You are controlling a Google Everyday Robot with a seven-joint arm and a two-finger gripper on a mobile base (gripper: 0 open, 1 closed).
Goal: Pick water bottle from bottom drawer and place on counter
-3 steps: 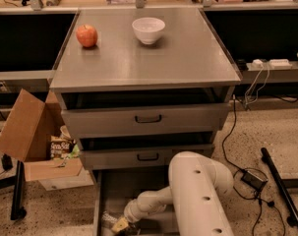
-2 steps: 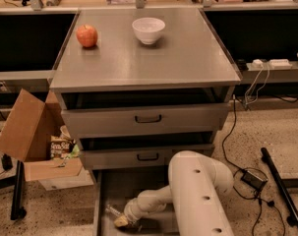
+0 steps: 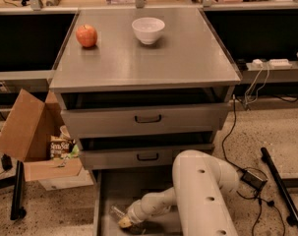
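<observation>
The bottom drawer point(image 3: 112, 187) is pulled out at the foot of the cabinet. My white arm point(image 3: 202, 195) reaches down into it from the right. My gripper point(image 3: 124, 221) is low over the drawer floor near its front left. The water bottle point(image 3: 115, 212) lies there as a small clear shape, touching or just beside the gripper's tip; most of it is hidden. The grey metal counter point(image 3: 188, 58) is above, at the top of the cabinet.
A red apple point(image 3: 86, 35) and a white bowl point(image 3: 148, 30) stand on the counter's back part. Two shallower drawers point(image 3: 148, 119) with black handles hang over the bottom one. An open cardboard box point(image 3: 25, 132) is on the floor at left; cables point(image 3: 252, 178) and a black bar point(image 3: 281, 191) are at right.
The gripper has shifted only slightly inside the bottom drawer; the bottle's clear end now shows just left of it. Nothing else has moved.
</observation>
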